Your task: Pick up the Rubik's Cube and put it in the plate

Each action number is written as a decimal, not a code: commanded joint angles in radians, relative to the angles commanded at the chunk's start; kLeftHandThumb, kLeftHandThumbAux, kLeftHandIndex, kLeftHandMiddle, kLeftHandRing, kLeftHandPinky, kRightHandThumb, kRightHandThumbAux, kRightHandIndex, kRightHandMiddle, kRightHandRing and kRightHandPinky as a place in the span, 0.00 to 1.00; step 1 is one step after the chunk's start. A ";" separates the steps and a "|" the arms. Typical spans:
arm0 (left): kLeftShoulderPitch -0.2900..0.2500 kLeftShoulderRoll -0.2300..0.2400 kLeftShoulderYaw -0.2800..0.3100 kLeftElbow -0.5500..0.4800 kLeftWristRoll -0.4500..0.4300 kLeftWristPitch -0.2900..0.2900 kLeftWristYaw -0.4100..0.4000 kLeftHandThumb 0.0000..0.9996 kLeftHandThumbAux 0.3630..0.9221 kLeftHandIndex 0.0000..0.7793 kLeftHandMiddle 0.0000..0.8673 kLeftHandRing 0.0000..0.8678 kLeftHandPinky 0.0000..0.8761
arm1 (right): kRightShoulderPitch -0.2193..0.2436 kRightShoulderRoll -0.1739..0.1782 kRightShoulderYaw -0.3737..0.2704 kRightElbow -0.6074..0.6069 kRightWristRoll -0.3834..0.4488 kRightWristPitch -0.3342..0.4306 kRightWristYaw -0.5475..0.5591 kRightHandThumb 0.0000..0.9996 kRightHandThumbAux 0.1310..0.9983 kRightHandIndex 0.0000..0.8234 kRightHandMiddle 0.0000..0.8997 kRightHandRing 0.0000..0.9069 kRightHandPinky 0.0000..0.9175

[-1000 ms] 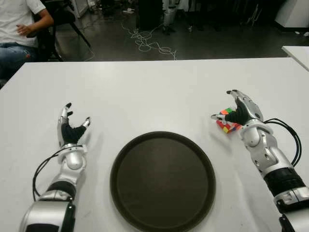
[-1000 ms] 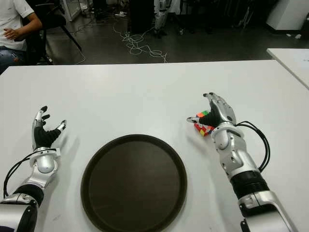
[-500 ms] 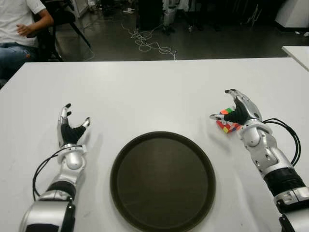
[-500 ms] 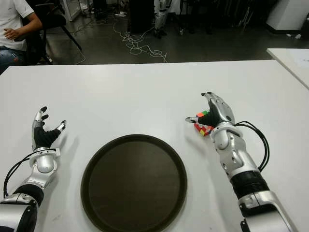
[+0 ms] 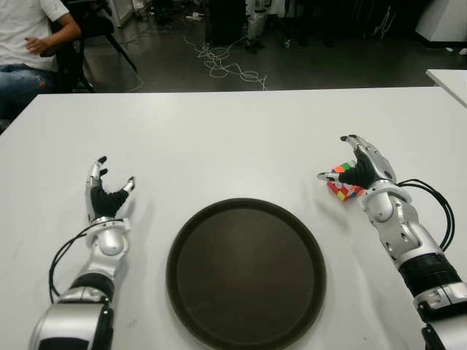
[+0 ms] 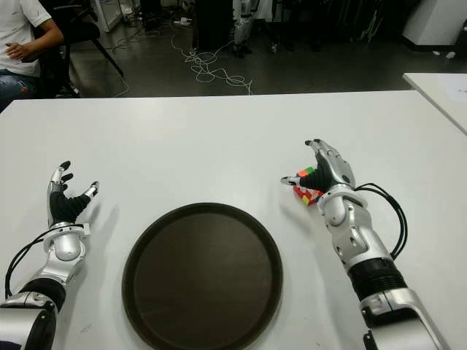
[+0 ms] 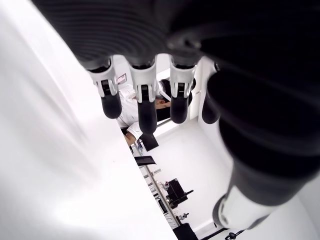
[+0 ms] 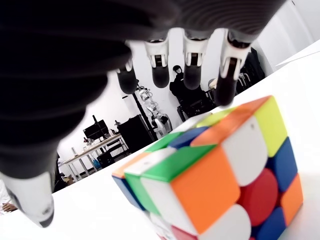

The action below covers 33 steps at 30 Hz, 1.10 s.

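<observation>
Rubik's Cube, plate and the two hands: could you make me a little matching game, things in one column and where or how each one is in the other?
Things:
1. Rubik's Cube
2. plate
3. left hand
4. right hand

States:
A. open, idle, left of the plate
B. dark, round, nothing in it
C. on the white table, under spread fingers
D. open, poised over the cube, not gripping it

Pairs: 1-C, 2-B, 3-A, 4-D

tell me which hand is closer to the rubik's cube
Right. The right hand arches directly over the Rubik's Cube, fingers open, not gripping. The left hand shows to the left of the plate.
</observation>
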 joint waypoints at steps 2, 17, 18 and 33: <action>0.000 0.000 0.001 0.000 -0.001 0.001 -0.001 0.00 0.76 0.15 0.14 0.14 0.13 | 0.000 0.000 0.001 0.000 0.000 0.001 0.003 0.00 0.59 0.00 0.00 0.12 0.37; 0.001 -0.001 0.001 -0.002 -0.002 0.000 0.000 0.00 0.77 0.16 0.14 0.15 0.14 | -0.006 0.003 0.011 0.012 -0.008 -0.001 -0.002 0.00 0.58 0.01 0.01 0.11 0.37; 0.001 -0.001 0.001 -0.001 -0.003 0.000 -0.002 0.00 0.77 0.16 0.15 0.15 0.14 | -0.005 0.002 0.012 0.011 -0.009 0.001 -0.002 0.00 0.59 0.01 0.01 0.11 0.35; 0.006 0.002 0.006 0.000 -0.010 -0.011 -0.020 0.00 0.78 0.14 0.13 0.14 0.12 | -0.008 0.015 0.029 0.003 -0.014 0.063 0.022 0.00 0.57 0.01 0.00 0.08 0.19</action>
